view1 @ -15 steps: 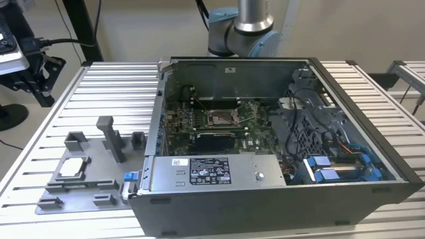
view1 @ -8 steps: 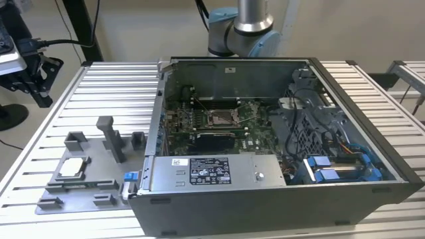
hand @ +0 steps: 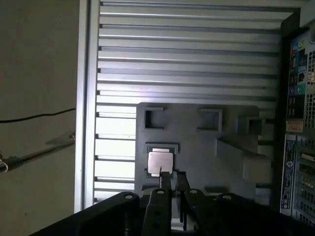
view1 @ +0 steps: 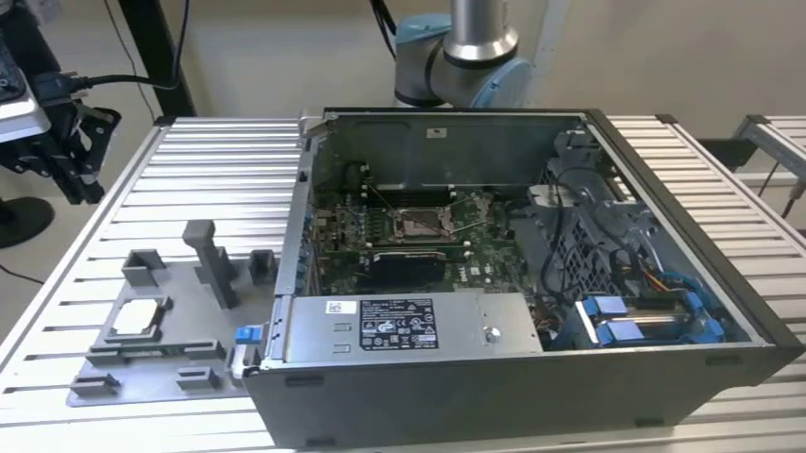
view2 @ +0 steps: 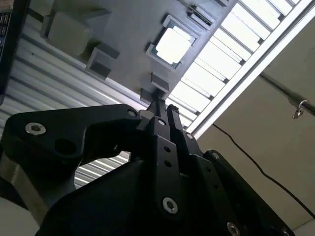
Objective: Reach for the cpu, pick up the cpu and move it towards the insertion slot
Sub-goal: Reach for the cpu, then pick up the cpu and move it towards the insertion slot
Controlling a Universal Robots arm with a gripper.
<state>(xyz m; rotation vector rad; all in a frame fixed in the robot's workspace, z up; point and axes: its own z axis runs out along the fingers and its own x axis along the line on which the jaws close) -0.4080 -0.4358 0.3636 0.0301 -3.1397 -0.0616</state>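
Just one cpu (hand: 160, 163) lies on one plate (hand: 197, 147), hand (hand: 172, 177) apart.

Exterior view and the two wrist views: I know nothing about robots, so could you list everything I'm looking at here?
table: one, silver, slatted, under everything
computer case: one, dark grey, open on top, standing on the table
motherboard: one, green, inside the case
socket: one, metal-framed, in the middle of the motherboard
fixture plate: one, grey, on the table to the exterior view's left of the case
cpu: one, pale silver, lying flat in a square pocket of the fixture plate
robot arm: one, silver and pale blue, behind the case
gripper: one, black, in the air above the fixture plate, apart from the cpu
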